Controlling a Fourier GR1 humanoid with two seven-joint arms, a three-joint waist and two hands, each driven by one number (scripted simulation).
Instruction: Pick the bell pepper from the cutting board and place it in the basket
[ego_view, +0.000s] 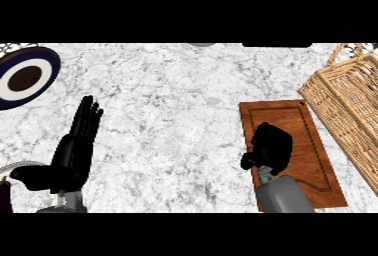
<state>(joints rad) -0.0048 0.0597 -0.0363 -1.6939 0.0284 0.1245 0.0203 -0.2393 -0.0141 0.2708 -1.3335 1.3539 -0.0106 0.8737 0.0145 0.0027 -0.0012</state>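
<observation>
Left hand sits low at view's left, fingers straight up, holding nothing: resting, out of the way. Plate lies up & left of it. Right hand is down on the cutting board, fingers curled round the bell pepper; only a red sliver shows at the hand's left edge. Basket stands just right of that hand, prob. keeping the carry short.

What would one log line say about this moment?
right hand: curled round bell pepper, over cutting board | left hand: open, resting | basket: beside board
</observation>
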